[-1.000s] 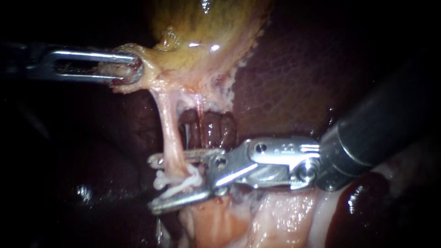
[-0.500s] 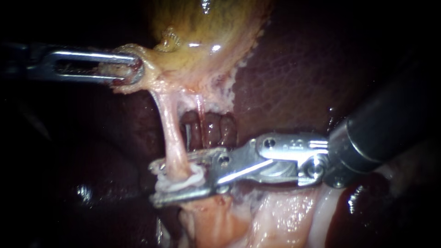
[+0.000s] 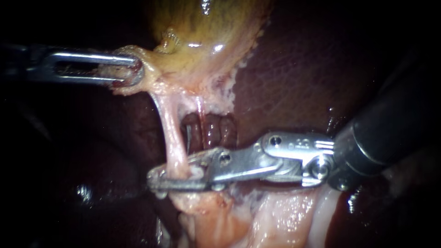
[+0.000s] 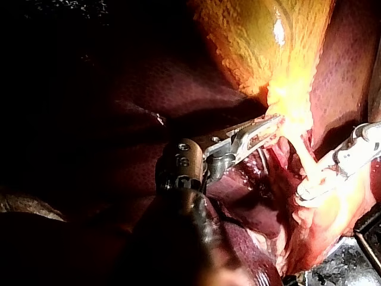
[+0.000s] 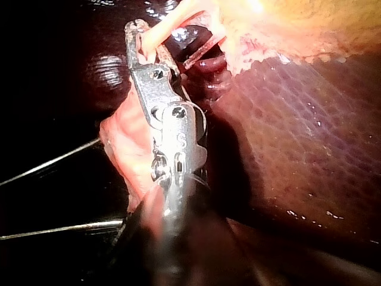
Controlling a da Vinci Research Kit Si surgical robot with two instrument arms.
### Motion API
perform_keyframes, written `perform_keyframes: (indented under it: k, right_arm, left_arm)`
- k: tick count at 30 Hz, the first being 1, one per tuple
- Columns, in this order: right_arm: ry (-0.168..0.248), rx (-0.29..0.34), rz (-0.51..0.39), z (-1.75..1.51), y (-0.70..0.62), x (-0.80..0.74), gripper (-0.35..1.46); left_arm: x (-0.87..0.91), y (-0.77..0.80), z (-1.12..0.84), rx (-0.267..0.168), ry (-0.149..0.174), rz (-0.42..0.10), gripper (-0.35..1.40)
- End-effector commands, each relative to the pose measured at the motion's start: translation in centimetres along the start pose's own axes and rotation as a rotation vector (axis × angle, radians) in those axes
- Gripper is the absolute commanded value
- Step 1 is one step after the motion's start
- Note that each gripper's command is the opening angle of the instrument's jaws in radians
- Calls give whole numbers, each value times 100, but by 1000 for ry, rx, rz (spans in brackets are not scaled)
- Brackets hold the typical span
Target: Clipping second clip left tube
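**Right pincer squeezed down on the left tube**

Endoscope view first. Right instrument [image 3: 156,178] in from 3 o'clock, with the pincer reaching across to roughly 7 o'clock of centre. Squeezed almost flat on the left tube [image 3: 171,133], pressing the pale strand from both sides, with just a sliver of gap out at the tips. Clamped at the low end of the tube, right above the pink tissue at 6 o'clock. Bit of whitish clip [image 3: 197,171] peeking out inside the pincer just beside the tube. Mostly buried in metal though, so not much to say about it.

Left tube stretched taut, running from the gallbladder [image 3: 202,41] neck at 11 o'clock down into that pincer. Thinner reddish tube [image 3: 200,112] just beside it on the 3 o'clock side, dropping behind the upper half of the pincer. Can't tell about contact there.

Left instrument [image 3: 137,70] in from 9 o'clock, slotted pincer clamped on the gallbladder's lower edge, with tissue bunched inside the slot. Well apart from the right pincer. Dark liver [image 3: 294,78] behind it all, filling 1 to 4 o'clock.

Left wrist view: same story, pincer closed on the yellowish gallbladder edge, with the other instrument ahead and off to one side on the pale strand.

Right wrist view: pincer tips out ahead of the shaft, with the pale tube crossing between them and gripped.
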Motion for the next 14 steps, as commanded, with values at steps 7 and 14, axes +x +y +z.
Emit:
perform_keyframes:
  k: [7, 14]
  right_arm:
    - [2, -34, 7, -11, 1, 9, -35]
    - [2, -31, 7, -12, 3, 8, -35]
  left_arm:
    - [0, 0, 0, 0, 0, 0, -35]
    - [0, -1, 1, 0, 0, 0, -35]
